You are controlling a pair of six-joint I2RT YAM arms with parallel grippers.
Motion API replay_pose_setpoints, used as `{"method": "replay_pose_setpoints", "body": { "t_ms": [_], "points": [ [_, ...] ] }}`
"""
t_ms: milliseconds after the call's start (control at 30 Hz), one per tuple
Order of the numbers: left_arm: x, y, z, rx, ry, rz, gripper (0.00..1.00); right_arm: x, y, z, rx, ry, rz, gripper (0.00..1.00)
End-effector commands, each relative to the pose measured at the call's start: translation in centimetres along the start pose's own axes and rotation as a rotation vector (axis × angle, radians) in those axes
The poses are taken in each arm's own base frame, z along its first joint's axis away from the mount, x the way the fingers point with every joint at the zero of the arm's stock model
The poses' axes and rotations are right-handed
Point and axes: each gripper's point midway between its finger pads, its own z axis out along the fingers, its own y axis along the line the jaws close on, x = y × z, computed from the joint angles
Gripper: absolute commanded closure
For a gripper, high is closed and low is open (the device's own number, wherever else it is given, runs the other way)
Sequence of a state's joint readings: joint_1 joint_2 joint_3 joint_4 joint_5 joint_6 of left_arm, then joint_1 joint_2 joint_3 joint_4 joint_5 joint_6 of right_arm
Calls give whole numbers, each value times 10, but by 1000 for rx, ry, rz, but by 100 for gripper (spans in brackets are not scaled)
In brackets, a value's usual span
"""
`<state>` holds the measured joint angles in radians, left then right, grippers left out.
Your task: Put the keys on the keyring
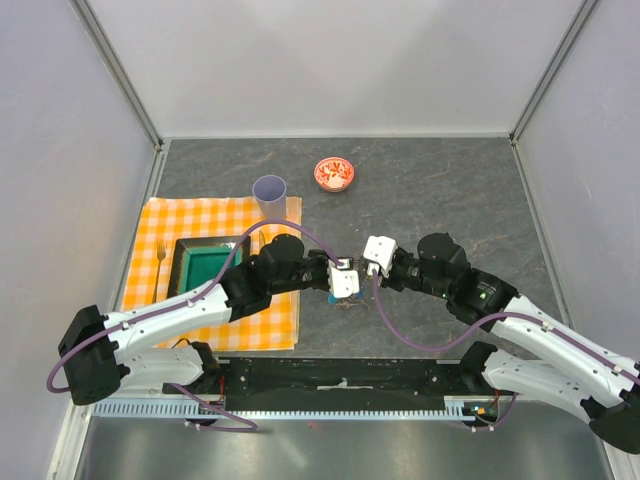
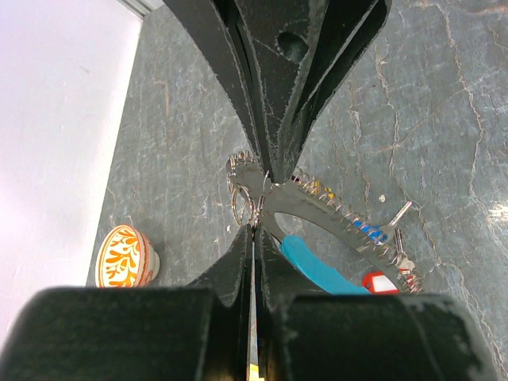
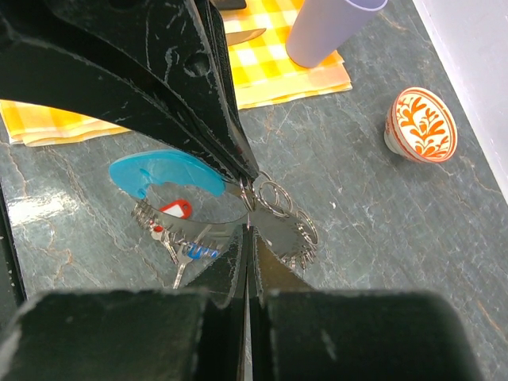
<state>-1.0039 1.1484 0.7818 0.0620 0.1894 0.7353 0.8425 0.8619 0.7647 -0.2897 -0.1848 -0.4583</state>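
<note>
Both arms meet over the dark table to the right of the cloth. My left gripper (image 2: 255, 228) (image 1: 346, 292) is shut, its tips pinching a small split ring (image 2: 246, 205) of one of the keys. My right gripper (image 3: 248, 230) (image 1: 362, 280) is shut too, tip to tip with the left, and seems to nip the grey keyring (image 2: 333, 213) (image 3: 190, 226) at its end. The keyring's light-blue crescent (image 3: 163, 173) (image 2: 317, 268) hangs in the air. Keys with red (image 3: 176, 209), blue (image 3: 202, 252) and yellow (image 2: 313, 188) tags hang along the ring.
A red patterned bowl (image 1: 334, 174) (image 3: 421, 125) stands at the back. A lilac cup (image 1: 269, 192) (image 3: 329, 28) stands on the orange checked cloth (image 1: 215, 215), which also carries a green tray (image 1: 190, 285), a fork (image 1: 160, 262) and a knife (image 3: 242, 36).
</note>
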Motion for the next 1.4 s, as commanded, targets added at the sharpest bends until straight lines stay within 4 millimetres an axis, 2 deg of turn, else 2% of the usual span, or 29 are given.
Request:
{"method": "replay_pose_setpoints", "body": {
  "t_ms": [0,1000,1367],
  "points": [
    [-30,18,-2,-56,-102,13,98,-8,-1,4,6,-34,-1,100],
    [-27,15,-1,-41,-88,26,98,-11,-6,-1,40,-56,-11,100],
    [-31,13,-2,-30,-105,27,98,-11,-5,1,28,-57,-11,100]
  ]
}}
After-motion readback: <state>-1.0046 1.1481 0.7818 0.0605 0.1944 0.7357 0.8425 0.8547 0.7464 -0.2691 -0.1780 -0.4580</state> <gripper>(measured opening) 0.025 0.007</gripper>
